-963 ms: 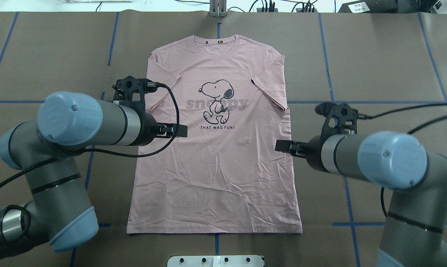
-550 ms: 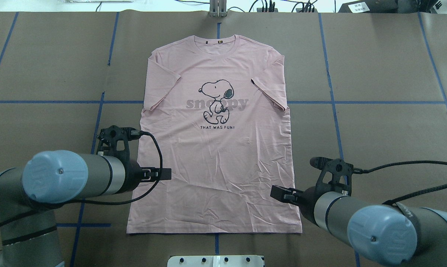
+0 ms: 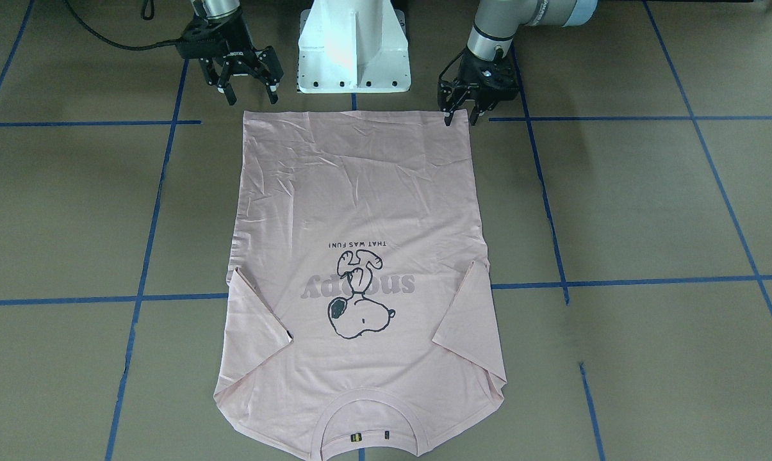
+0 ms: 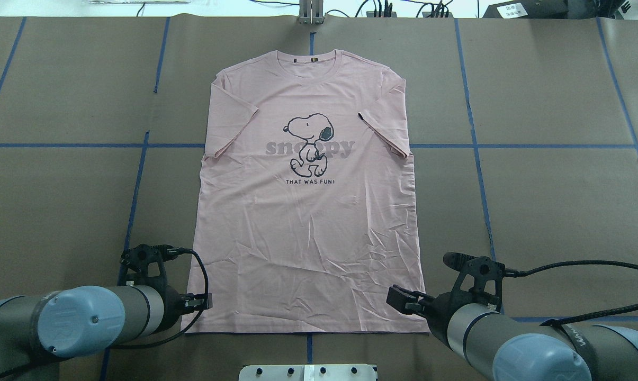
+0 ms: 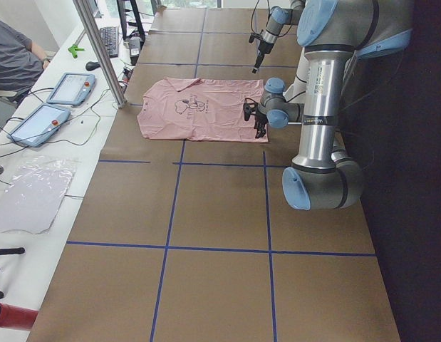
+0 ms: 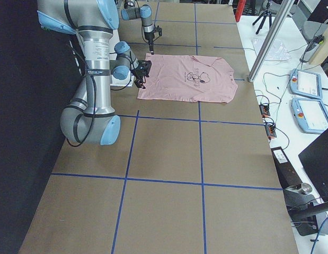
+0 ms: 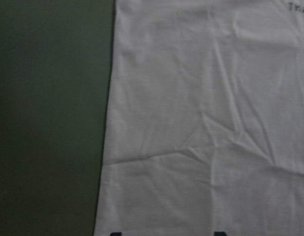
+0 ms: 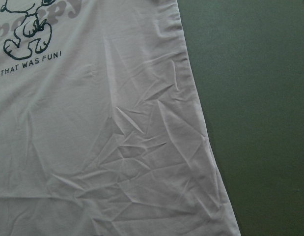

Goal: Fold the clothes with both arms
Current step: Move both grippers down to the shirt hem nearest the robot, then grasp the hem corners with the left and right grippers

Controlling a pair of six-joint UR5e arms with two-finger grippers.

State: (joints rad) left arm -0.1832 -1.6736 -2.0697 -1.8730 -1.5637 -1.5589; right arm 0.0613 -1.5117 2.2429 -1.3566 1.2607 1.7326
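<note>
Bench (image 4: 536,211): brown cover, blue tape grid. T-shirt (image 4: 308,238) lies flat on it, print up, long axis running straight away from the robot, collar far, hem on the near side. Left claw (image 3: 460,119) closing, fingers apart, at the hem's left corner. Right claw (image 3: 252,97) open, above the shirt just inside the right corner. Each claw nearest its own corner
</note>
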